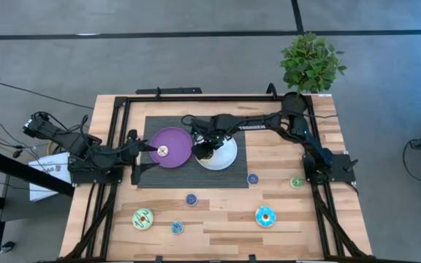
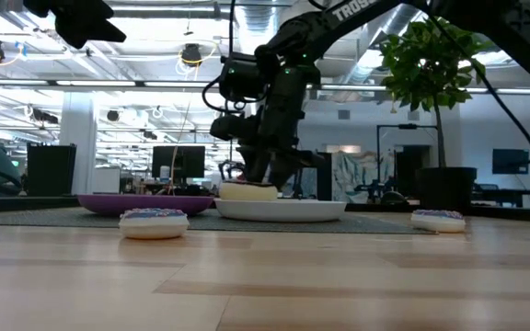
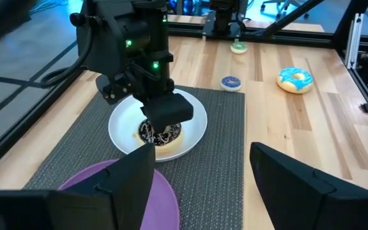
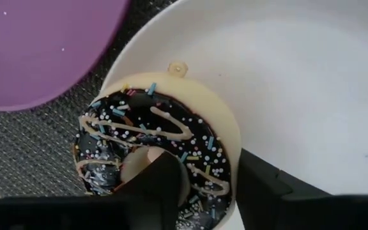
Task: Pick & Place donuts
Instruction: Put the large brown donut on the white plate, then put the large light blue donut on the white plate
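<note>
Brown-iced donut (image 4: 152,153) on white plate (image 4: 312,83), finger (image 4: 165,185) through hole

Light wooden slatted table (image 1: 283,219) carries a dark grey woven mat (image 1: 148,179) at its far middle. On bare wood nearer: a light green iced donut (image 1: 143,218) left, three small blue donuts (image 1: 191,199) centre, cyan iced donut (image 1: 265,216) right, small green donut (image 1: 297,182) far right.
</note>
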You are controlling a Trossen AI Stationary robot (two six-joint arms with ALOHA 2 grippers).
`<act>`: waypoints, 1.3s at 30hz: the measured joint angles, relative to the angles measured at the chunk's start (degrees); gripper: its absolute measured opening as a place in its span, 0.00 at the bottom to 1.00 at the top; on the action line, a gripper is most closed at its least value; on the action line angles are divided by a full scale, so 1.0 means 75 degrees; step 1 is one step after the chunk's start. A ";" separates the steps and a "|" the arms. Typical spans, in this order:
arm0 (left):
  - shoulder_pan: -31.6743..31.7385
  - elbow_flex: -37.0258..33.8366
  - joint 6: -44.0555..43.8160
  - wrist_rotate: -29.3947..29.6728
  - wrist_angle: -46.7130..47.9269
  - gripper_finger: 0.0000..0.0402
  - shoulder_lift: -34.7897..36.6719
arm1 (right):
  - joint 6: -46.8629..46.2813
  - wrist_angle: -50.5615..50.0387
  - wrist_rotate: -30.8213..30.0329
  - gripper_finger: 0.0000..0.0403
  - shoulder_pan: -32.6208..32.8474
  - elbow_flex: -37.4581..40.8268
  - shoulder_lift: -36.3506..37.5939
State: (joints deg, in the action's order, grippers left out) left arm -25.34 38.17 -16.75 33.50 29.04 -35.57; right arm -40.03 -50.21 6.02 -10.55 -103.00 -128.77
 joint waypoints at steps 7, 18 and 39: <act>0.0000 0.0000 -0.0009 0.0003 0.0000 0.63 0.0000 | 0.0140 -0.0103 -0.0020 0.39 -0.0029 0.0009 0.0003; 0.0000 0.0000 -0.0067 0.0003 0.0000 0.63 0.0000 | 0.0165 -0.0156 0.0000 0.53 -0.0126 0.0012 0.0012; 0.0000 0.0000 -0.0073 -0.0068 0.0002 0.63 0.0000 | 0.0665 -0.0643 -0.0131 0.55 -0.0227 0.0017 0.0965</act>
State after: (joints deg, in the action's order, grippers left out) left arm -25.34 38.17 -17.30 32.98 29.05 -35.57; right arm -35.05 -55.03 5.04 -12.25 -102.87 -121.53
